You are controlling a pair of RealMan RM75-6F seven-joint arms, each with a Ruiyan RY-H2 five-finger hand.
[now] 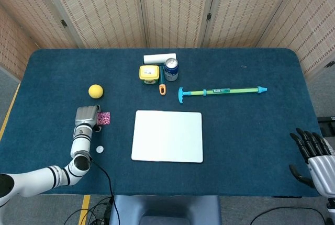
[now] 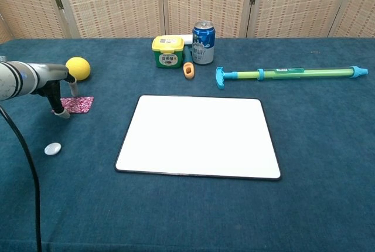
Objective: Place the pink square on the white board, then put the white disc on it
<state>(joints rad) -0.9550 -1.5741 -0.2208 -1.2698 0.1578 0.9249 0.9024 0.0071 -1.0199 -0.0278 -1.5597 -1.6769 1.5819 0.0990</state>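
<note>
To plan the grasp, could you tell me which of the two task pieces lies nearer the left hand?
The pink square, right beside the left hand; the white disc lies apart.

Matt blue cloth table (image 2: 328, 146), smooth white board (image 2: 199, 135), glittery pink square (image 2: 79, 104)

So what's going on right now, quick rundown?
Left hand down at the pink square, no lift yet. Right hand idle, open, at table edge. Board bare; disc on the cloth. Nothing in the way.
</note>
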